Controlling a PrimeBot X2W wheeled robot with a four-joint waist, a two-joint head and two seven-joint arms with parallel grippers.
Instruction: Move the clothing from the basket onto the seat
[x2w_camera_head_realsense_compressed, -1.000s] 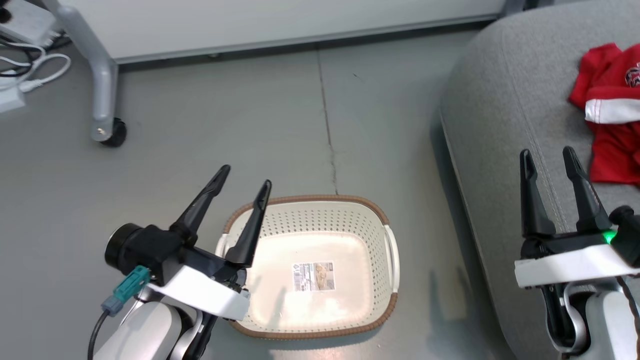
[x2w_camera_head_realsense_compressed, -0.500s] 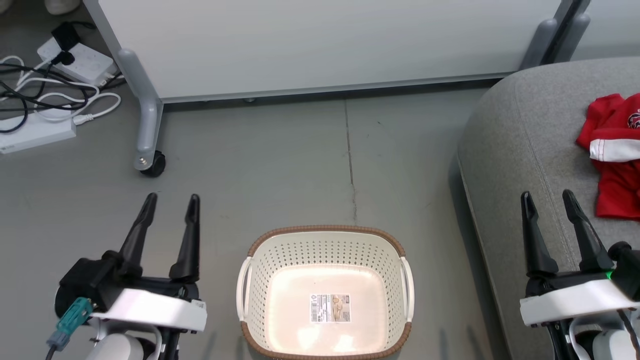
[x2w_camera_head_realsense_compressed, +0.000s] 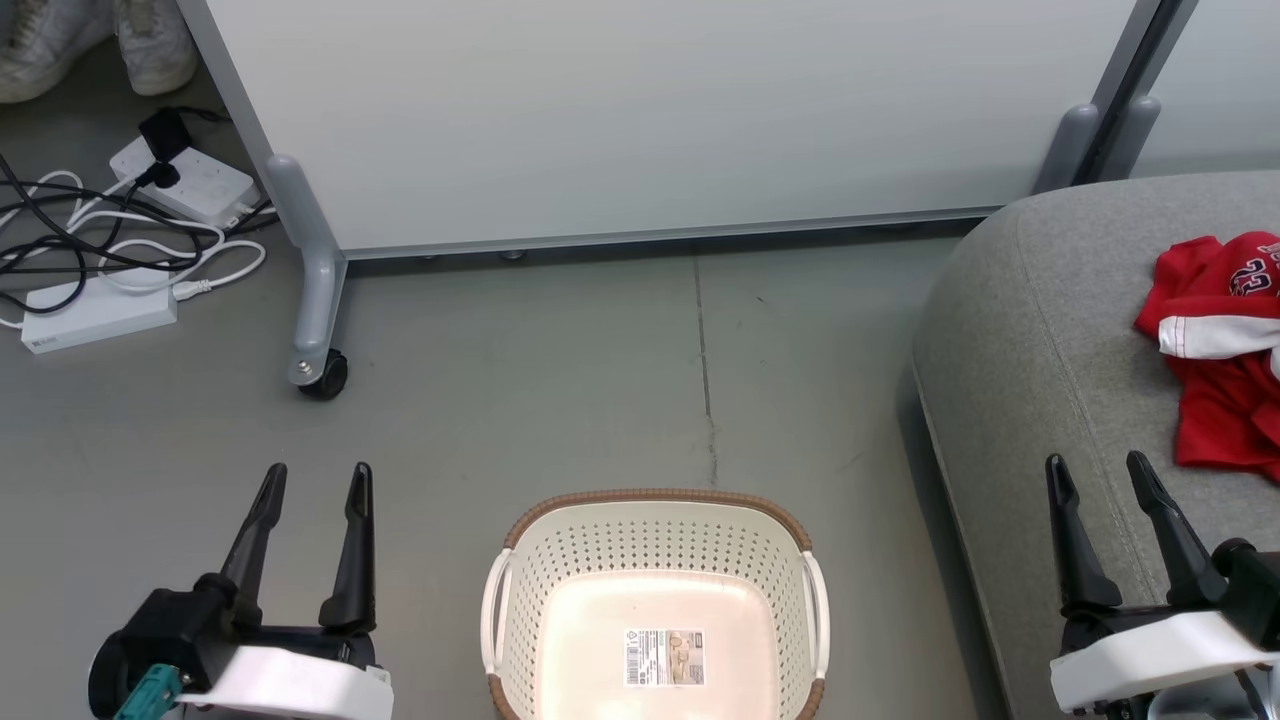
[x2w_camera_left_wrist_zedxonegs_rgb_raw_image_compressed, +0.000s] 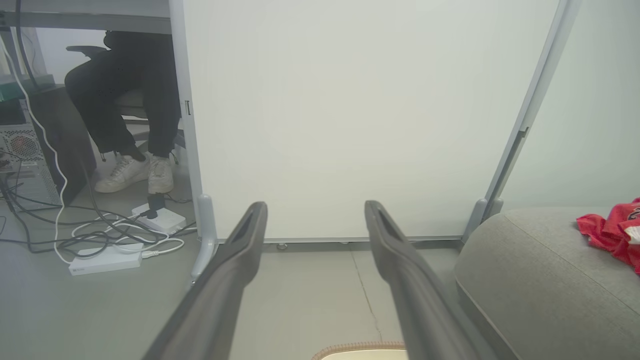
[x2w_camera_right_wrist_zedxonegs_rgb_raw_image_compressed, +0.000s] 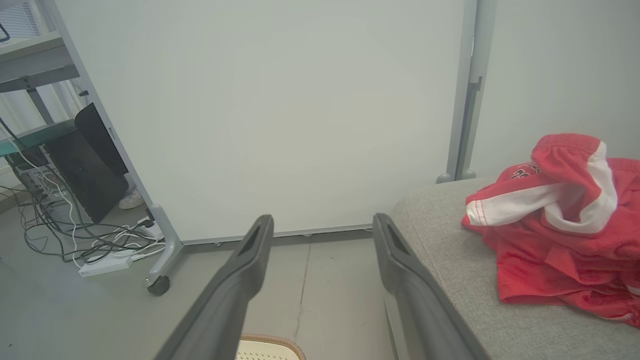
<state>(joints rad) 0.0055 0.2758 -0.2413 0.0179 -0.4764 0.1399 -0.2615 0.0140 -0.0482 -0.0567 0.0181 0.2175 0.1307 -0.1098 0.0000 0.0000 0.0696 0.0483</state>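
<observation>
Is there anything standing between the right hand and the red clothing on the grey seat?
Nothing visible does. Only bare cushion of the seat lies between the open right hand and the red clothing, which already lies on that seat. The basket, as far as visible, holds just a label sticker.

— Office-lab, this one: a wheeled partition (x2w_camera_head_realsense_compressed: 640, 120), power strips (x2w_camera_head_realsense_compressed: 95, 318) and cables (x2w_camera_head_realsense_compressed: 60, 215) loose across the grey floor (x2w_camera_head_realsense_compressed: 560, 380).
— And a computer tower (x2w_camera_left_wrist_zedxonegs_rgb_raw_image_compressed: 17, 150) under the desk (x2w_camera_left_wrist_zedxonegs_rgb_raw_image_compressed: 85, 20) (a person (x2w_camera_left_wrist_zedxonegs_rgb_raw_image_compressed: 122, 90) sits there).
</observation>
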